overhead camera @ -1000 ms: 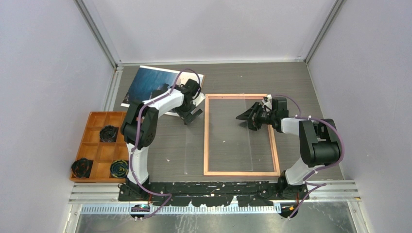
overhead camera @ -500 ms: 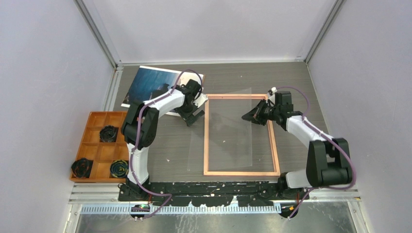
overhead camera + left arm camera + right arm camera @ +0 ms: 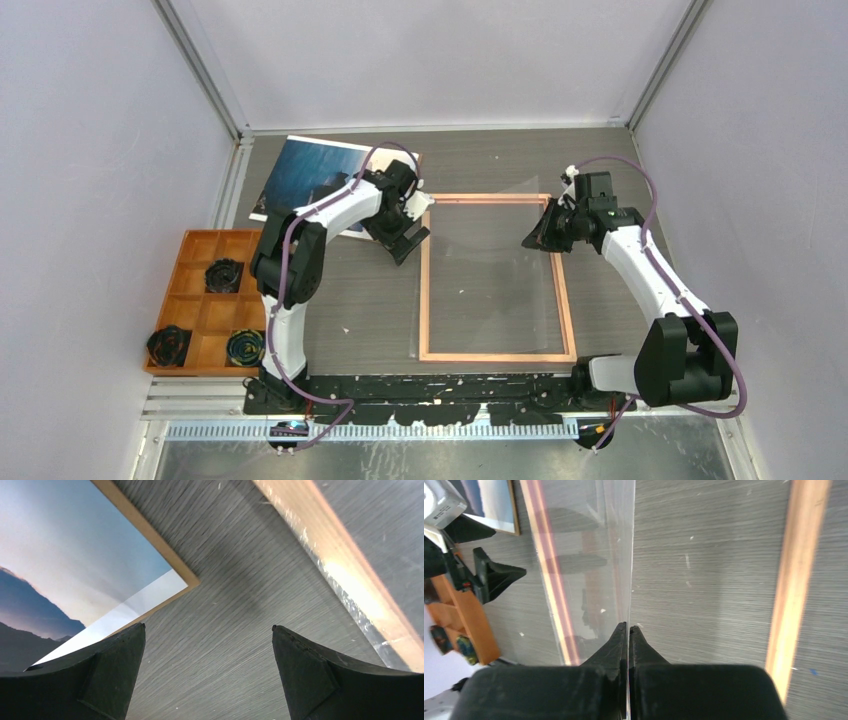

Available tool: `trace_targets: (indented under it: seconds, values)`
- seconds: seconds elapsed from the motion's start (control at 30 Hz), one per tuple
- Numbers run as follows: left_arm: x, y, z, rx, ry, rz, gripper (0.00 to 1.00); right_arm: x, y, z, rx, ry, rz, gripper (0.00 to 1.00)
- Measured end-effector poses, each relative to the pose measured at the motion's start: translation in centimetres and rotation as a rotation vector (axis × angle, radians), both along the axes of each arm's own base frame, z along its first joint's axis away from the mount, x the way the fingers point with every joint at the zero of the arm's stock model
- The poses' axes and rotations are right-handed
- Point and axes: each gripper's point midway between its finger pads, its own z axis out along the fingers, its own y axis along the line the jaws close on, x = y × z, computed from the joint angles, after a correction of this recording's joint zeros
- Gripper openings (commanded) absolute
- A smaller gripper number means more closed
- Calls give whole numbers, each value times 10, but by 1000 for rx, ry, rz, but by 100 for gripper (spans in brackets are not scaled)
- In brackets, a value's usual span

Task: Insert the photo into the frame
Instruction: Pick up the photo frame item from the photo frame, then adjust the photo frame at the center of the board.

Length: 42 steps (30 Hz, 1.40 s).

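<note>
A white block [image 3: 440, 502] at the top-left corner of the right wrist view bore grey marks too blurred to read. The photo [image 3: 300, 170] lay face up at 11 o'clock on the bench [image 3: 350, 290], on a brown board [image 3: 150, 535] whose edge showed along one side. From above, the left arm [image 3: 330, 210] hid the photo's near right part. The frame [image 3: 424, 290] lay flat at the centre, apart from the photo. The right gripper [image 3: 537, 238], at the frame's 1 o'clock corner, was pinched tight on the right edge of a clear pane [image 3: 480, 260], seen edge-on between its fingers [image 3: 616, 640]. The pane spread over the frame and slightly past its left rail; whether it touched the rails was unclear. The left gripper [image 3: 409, 237] hung spread wide, holding nothing, over bare bench between the photo's corner and the frame's 11 o'clock corner. An orange tray [image 3: 200, 318] sat at 8 o'clock with three dark round things [image 3: 224, 274], hard to identify. Bench showed between tray and frame, and a narrower strip ran from the frame's right rail to the wall [image 3: 760, 200].
</note>
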Motion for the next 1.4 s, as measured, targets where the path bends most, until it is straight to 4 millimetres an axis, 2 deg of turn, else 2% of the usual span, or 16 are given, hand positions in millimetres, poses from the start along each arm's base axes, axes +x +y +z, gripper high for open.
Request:
trace_targets:
  seconds: [0.17,0.37,0.63,0.83,1.0,1.2,1.4]
  values:
    - [-4,-13,5,-56,27,16,100,0,-17,14,-107,-44,5,1]
    - [-6,-30,14,-131,55,31,100,-4,-29,10,-146,-26,-1,1]
    - [-14,-51,11,-187,112,36,98,-4,-22,12,-101,-32,47,1]
    - [-11,-71,0,-220,168,50,86,-4,-13,14,-57,-34,76,1]
    - [-8,-80,-1,-242,189,56,71,-9,-12,8,-49,-24,73,1]
    - [-8,-78,-5,-229,189,61,57,-9,-10,7,-29,-27,61,1]
    - [-3,-70,-9,-188,154,49,53,-13,-2,-4,44,-23,15,1]
